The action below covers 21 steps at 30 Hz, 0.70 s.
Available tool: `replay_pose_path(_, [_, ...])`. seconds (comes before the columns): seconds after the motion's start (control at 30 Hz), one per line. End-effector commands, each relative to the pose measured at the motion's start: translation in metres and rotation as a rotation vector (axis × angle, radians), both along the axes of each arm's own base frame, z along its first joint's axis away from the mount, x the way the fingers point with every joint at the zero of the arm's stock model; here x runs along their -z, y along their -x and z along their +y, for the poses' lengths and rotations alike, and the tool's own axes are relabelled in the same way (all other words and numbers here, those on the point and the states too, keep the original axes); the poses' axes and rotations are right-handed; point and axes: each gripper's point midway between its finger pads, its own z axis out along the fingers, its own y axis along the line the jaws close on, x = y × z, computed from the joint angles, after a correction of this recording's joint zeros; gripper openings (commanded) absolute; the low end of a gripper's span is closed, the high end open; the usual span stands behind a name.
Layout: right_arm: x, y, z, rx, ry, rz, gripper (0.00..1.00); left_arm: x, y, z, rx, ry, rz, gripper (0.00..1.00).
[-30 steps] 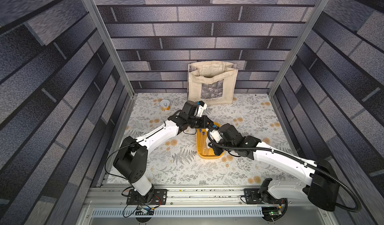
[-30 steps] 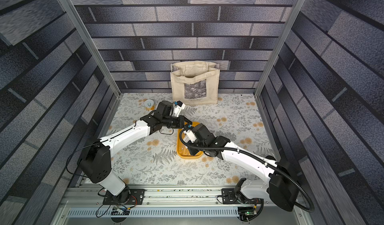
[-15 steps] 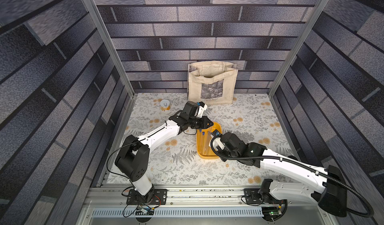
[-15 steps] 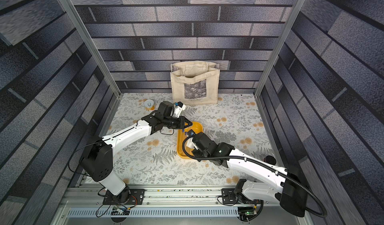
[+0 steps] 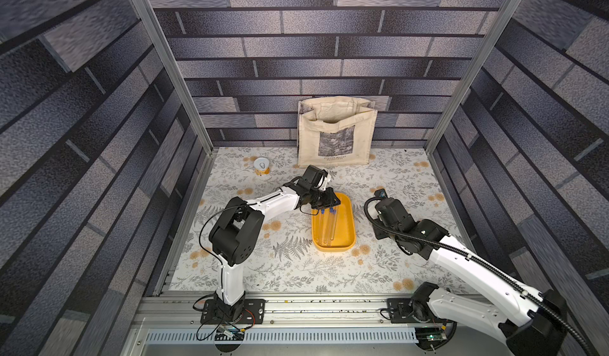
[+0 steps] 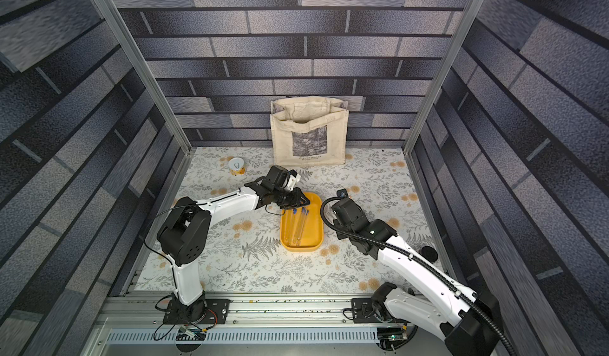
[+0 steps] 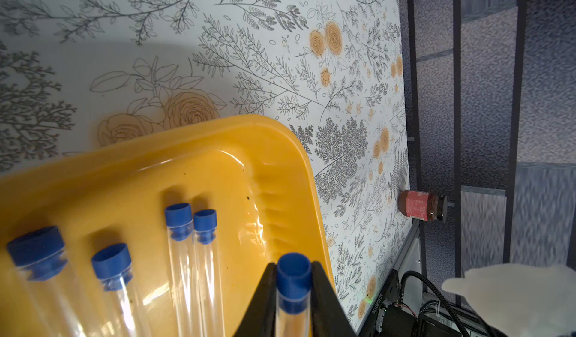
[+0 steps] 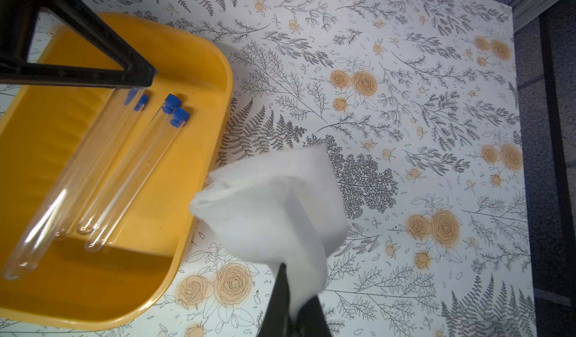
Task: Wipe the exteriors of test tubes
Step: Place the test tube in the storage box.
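Built as two arms: white on the long parts, black at the fat round joints. Bolted down by black base plates onto a silver rail. Trails a thin black cable in a loop by the left arm and a thick ribbed black hose along the right arm. Ends, at the left gripper, in flat black fingers with pointed tips.

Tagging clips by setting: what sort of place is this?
Likely a staged robot test cell, not a real lab: printed grey brick-pattern wall panels on aluminium frame posts, a floral-print tabletop, and two white-and-black robot arms bolted to a metal front rail.
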Motion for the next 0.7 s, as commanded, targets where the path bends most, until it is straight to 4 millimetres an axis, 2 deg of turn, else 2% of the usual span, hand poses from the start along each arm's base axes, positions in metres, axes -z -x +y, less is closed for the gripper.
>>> replay_pose_path(0.0, [0.005, 0.008, -0.013, 0.039, 0.002, 0.01, 0.0, -0.003, -0.008, -0.018, -0.009, 0.015, -0.007, 0.22])
replay_pose_path(0.13, [0.004, 0.012, -0.018, 0.061, -0.02, 0.0, 0.0, 0.015, -0.011, -0.028, -0.009, -0.012, 0.01, 0.22])
replay_pose_path(0.27, [0.011, 0.018, -0.017, 0.059, -0.033, 0.036, 0.0, 0.024, -0.012, -0.035, -0.01, -0.025, 0.018, 0.21])
replay_pose_path(0.4, [0.016, 0.022, -0.019, 0.068, -0.049, 0.051, 0.0, 0.032, -0.008, -0.032, -0.008, -0.074, 0.035, 0.22])
replay_pose_path(0.43, [0.017, 0.022, -0.019, 0.072, -0.052, 0.055, 0.0, 0.033, -0.007, -0.031, -0.008, -0.085, 0.034, 0.24])
replay_pose_path(0.6, [0.026, 0.023, -0.011, 0.067, -0.094, 0.093, 0.0, 0.033, -0.004, -0.03, 0.002, -0.108, 0.029, 0.5])
replay_pose_path(0.67, [0.031, 0.022, -0.006, 0.067, -0.122, 0.121, 0.0, 0.029, -0.004, -0.029, 0.001, -0.109, 0.017, 0.56])
